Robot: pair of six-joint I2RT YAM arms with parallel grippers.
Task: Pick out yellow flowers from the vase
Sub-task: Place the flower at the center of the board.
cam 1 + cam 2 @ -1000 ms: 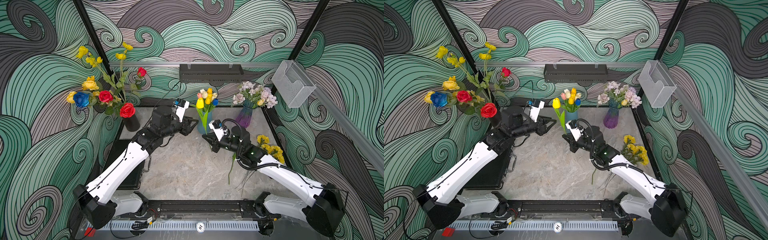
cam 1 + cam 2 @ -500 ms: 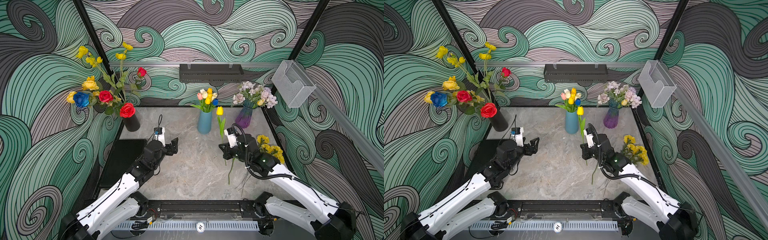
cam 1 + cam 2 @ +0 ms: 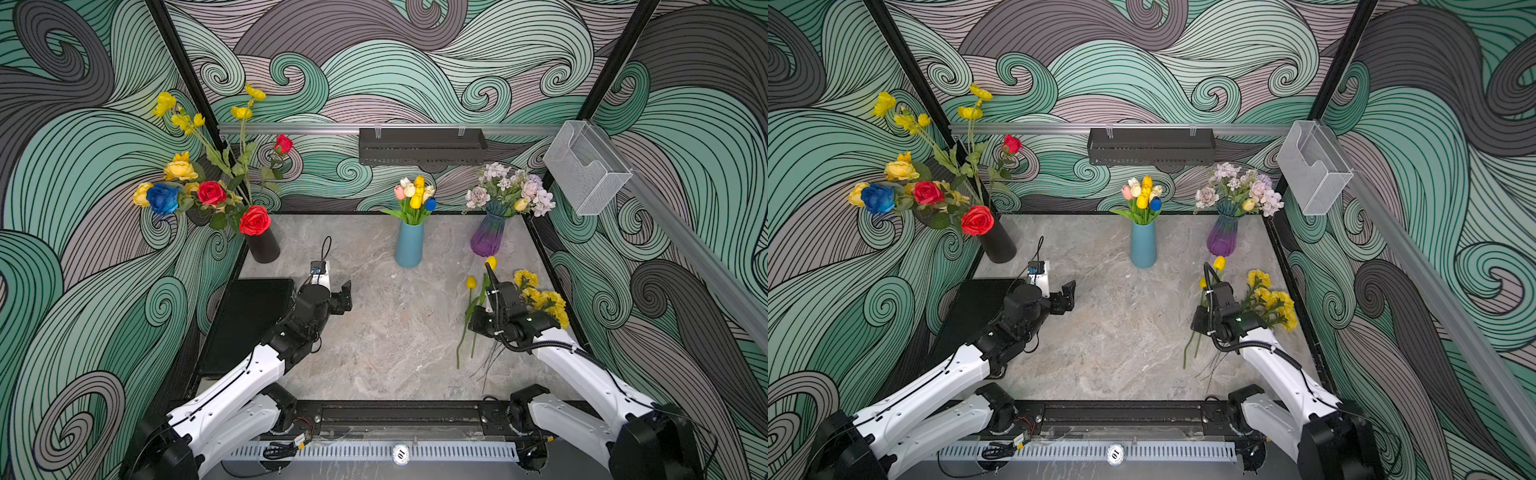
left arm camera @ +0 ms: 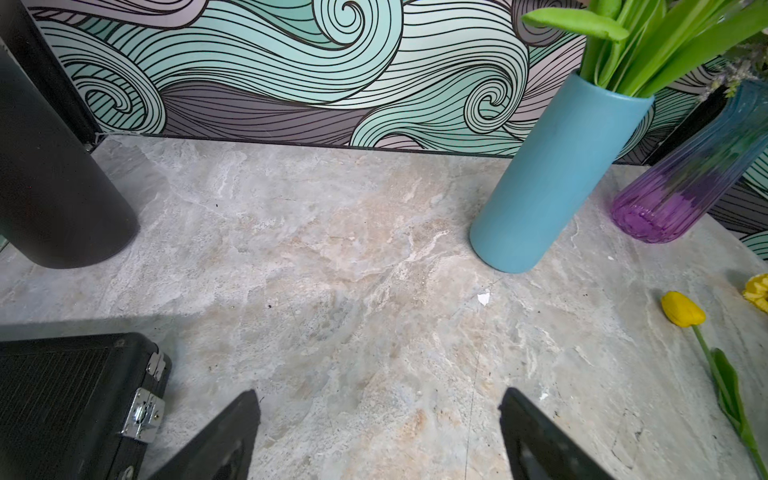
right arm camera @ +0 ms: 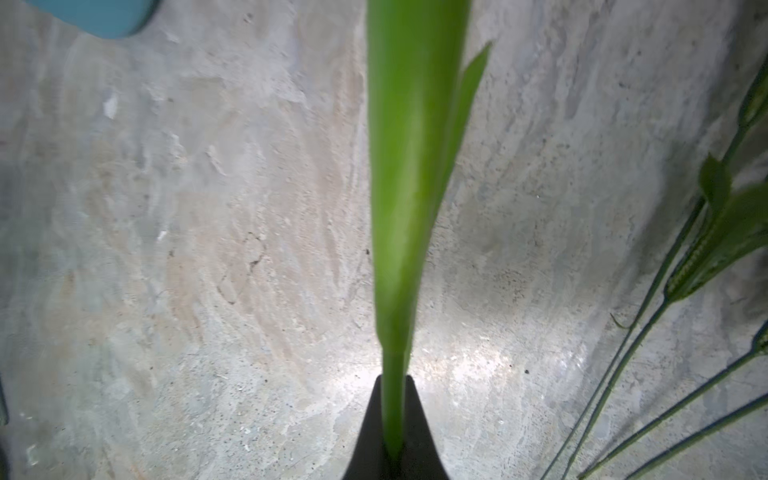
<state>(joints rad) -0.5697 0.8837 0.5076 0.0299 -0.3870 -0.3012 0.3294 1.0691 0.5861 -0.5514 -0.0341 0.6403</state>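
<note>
Pulled back from blue vase [image 3: 409, 249] on both sides since 1 second ago. Clamps right gripper [image 5: 392, 395] on stem of 1 yellow tulip [image 3: 491, 262] over right side of table [image 3: 374, 340], beside yellow flowers [image 3: 540, 297] laid there. Points bloom toward back wall [image 3: 415, 83], long axis front to back. Holds left gripper [image 4: 379, 392] spread wide, empty. Hides right fingertips in both top views; crops bloom from right wrist view.

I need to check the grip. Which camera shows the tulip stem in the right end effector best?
The right wrist view: the tulip stem fills the picture close up, pinched in the shut right end effector. In both top views the grip itself is hidden, though the yellow bloom shows clearly. The left wrist view misses the grip.
</note>
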